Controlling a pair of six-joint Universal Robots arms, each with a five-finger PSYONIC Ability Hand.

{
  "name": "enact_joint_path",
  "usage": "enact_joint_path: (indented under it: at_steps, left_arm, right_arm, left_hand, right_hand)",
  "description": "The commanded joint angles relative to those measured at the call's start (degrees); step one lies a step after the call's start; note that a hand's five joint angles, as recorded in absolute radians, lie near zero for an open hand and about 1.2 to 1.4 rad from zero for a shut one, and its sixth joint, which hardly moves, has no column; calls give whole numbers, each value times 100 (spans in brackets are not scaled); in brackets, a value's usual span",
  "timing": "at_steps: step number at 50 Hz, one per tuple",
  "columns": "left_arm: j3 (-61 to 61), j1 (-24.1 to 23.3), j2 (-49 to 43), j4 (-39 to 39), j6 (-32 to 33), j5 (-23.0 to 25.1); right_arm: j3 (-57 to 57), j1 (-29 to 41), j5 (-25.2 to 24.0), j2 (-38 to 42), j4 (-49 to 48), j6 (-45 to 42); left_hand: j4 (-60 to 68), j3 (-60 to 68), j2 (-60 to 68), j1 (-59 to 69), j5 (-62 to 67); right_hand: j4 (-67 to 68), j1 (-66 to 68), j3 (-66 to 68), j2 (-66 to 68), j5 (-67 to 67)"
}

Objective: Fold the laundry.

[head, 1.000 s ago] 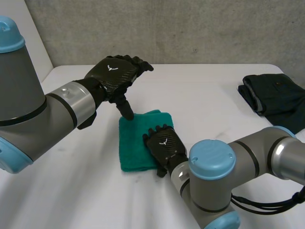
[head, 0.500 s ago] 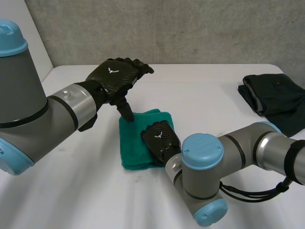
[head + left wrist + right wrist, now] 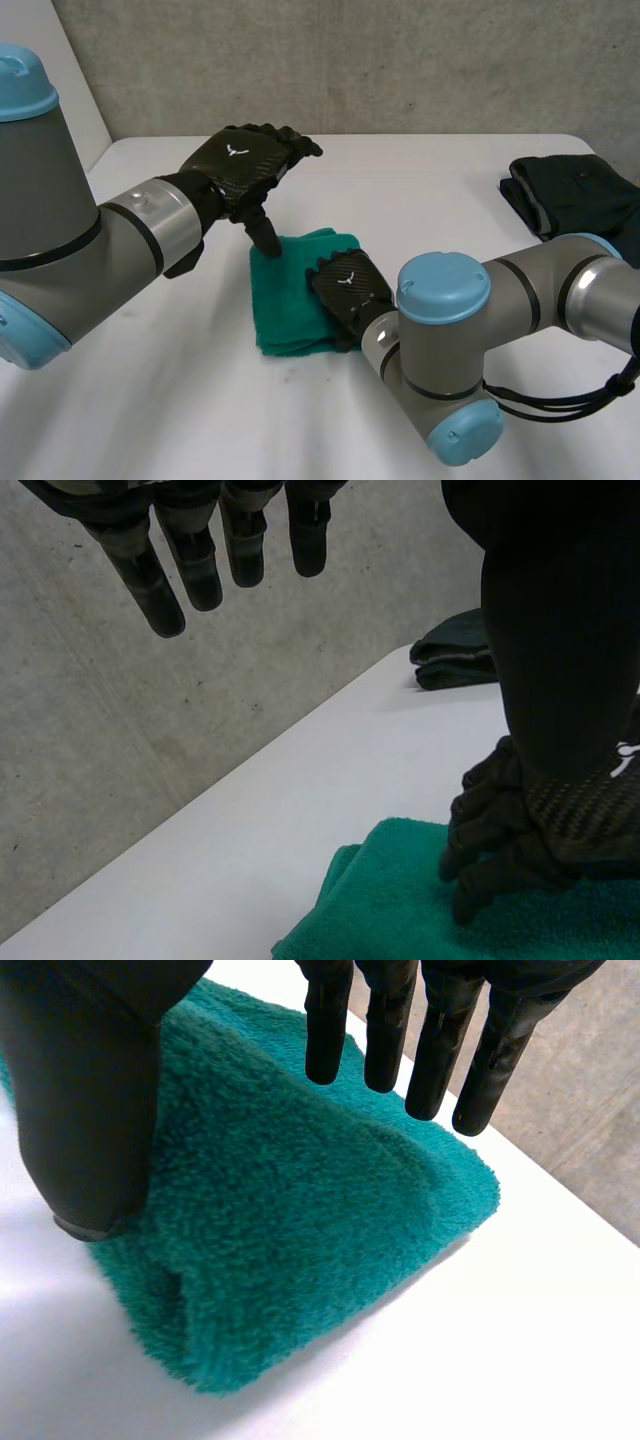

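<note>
Green folded terry towel [image 3: 285, 310]: lay on white table [image 3: 450, 190].
Left hand [image 3: 240, 160]: released, hovered above far corner.
Right hand [image 3: 350, 290]: released, upon towel.

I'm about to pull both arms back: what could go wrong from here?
1. The right hand lies on the folded green towel; sliding it away could drag the top layer open.
2. The left hand only hovers above one far corner, not holding it down, so the towel may pivot.
</note>
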Motion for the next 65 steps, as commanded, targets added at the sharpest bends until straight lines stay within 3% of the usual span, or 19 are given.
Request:
enact_joint_path:
  at_steps: [1, 15, 37, 49, 55, 59, 65]
  left_arm:
    - [-6, -7, 0, 0, -9, 3]
    - [-6, -7, -9, 0, -26, 3]
    - [-6, 10, -18, 35, -176, 12]
    - [-6, 19, -27, 44, -176, 12]
    - [-6, 37, -1, 35, -176, 12]
    - [3, 28, 8, 35, -176, 12]
    - [-15, 2, 8, 35, -176, 3]
  right_arm:
    - [22, 13, -73, 91, 3, 107]
    - [-241, 13, -55, 496, -225, 98]
    - [-821, 5, -81, 821, -278, 28]
    - [-1331, -48, -64, 954, -234, 36]
    - [-1349, -294, -116, 725, -33, -60]
    - [-1165, -601, -266, 558, 319, -586]
    - [-410, -1734, -730, -74, 460, -1518]
  left_hand:
    - [-70, -108, -72, -15, -175]
    - [-54, -92, -55, 2, -159]
    - [-20, -58, -22, 36, -125]
    - [-20, -58, -22, 36, -125]
    - [-20, -58, -22, 36, -125]
    - [-20, -58, -22, 36, -125]
    - [-20, -58, -22, 36, -125]
  right_hand:
    - [0, 168, -46, -185, 43]
    - [1025, 1193, 979, 840, 1068]
    - [1261, 1429, 1215, 1076, 1305]
    - [5330, 5498, 5285, 5145, 5374]
    - [5932, 6100, 5886, 5747, 5975]
    - [5932, 6100, 5886, 5747, 5975]
    - [5932, 6100, 5886, 5747, 5975]
